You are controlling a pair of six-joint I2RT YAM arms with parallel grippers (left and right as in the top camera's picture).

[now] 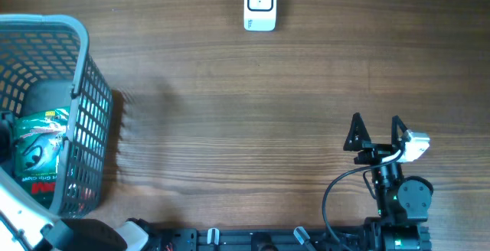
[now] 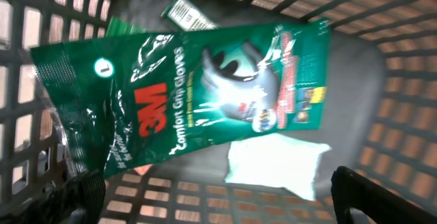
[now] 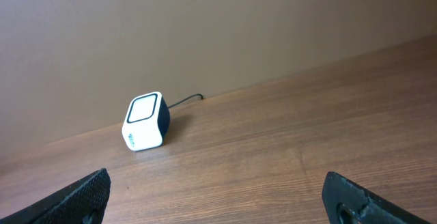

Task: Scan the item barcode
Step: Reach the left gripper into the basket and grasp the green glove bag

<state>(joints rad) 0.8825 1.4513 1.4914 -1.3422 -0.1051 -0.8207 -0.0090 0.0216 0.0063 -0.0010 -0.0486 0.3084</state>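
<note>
The item, a green 3M Comfort Grip Gloves packet, lies inside the grey mesh basket at the table's left edge. My left gripper hangs high above the basket floor, above the packet. It is open, and the basket and its contents show between its black fingertips. The white barcode scanner stands at the far middle of the table. My right gripper rests open at the near right, pointing toward the scanner, with only bare wood between its fingers.
In the basket a white pouch lies beside the glove packet, and a second green packet sits behind it. The basket walls close in all round. The scanner's cable runs back to the wall.
</note>
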